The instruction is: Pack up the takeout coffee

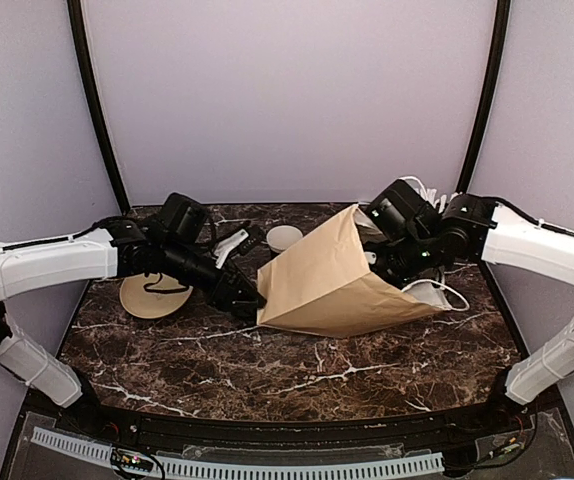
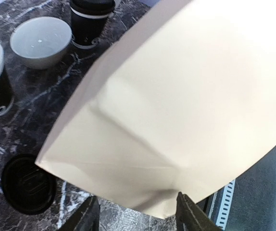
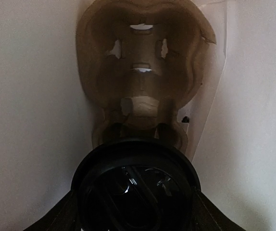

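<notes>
Right gripper, clamped on a lidded coffee cup inside the tipped paper bag, should ease it squarely into the pulp carrier while the left gripper, fingers apart at the bag's base, braces it

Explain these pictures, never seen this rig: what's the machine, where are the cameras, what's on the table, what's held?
Two robot arms are bolted at the table's near edge, each ending in a two-finger gripper. One picture looks down from above and behind them; the other two come from cameras on the wrists. A brown paper bag lies on its side on the marble table. The right gripper reaches into its mouth, apparently clamped on a lidded coffee cup, with a moulded cup carrier deeper in. The left gripper stands open at the bag's closed end. Its camera also shows a white bowl, another lidded cup and a loose black lid.
</notes>
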Motion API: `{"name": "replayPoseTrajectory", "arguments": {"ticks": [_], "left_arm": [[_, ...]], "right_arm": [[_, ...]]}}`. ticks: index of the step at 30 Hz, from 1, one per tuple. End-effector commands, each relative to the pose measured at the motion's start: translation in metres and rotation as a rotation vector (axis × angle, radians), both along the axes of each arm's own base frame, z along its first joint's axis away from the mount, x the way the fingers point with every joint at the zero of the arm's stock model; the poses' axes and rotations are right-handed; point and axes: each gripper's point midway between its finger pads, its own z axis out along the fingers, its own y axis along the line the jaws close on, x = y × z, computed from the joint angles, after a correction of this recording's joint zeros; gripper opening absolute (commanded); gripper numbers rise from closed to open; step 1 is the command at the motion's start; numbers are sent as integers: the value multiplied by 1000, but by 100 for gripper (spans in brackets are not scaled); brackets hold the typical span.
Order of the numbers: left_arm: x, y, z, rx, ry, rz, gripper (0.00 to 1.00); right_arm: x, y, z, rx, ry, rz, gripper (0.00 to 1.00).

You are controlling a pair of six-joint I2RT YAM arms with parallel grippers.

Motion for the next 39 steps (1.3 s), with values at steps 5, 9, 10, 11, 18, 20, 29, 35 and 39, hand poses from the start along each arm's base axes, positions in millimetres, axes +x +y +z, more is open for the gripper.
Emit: {"name": "replayPoseTrajectory", "arguments": {"ticks": [5,9,10,11,18,20,29,35,39], "left_arm": [[18,28,43,78,-145,143,61],[21,28,71,31,-200,160,63],[22,26,83,4,-211,164,63],[22,21,94,-38,-223,152,63],[31,-1,163,-226,-266,155,64],[44,2,157,-181,-295,205,64],[90,14,164,-70,-412,380,64],[93,9,174,-97,-424,381,64],[93,11,183,-111,-443,388,64]], "right_arm": [[1,8,15,-15,-15,68,54],[-8,7,26,3,9,100,54],[-11,9,34,21,17,112,54],[-14,12,43,43,25,119,54],[-7,32,118,203,-32,118,53],[-6,35,137,239,-47,117,53],[8,11,224,410,-144,-29,53],[33,-58,192,317,-196,-222,53],[40,-101,185,306,-214,-348,53]]}}
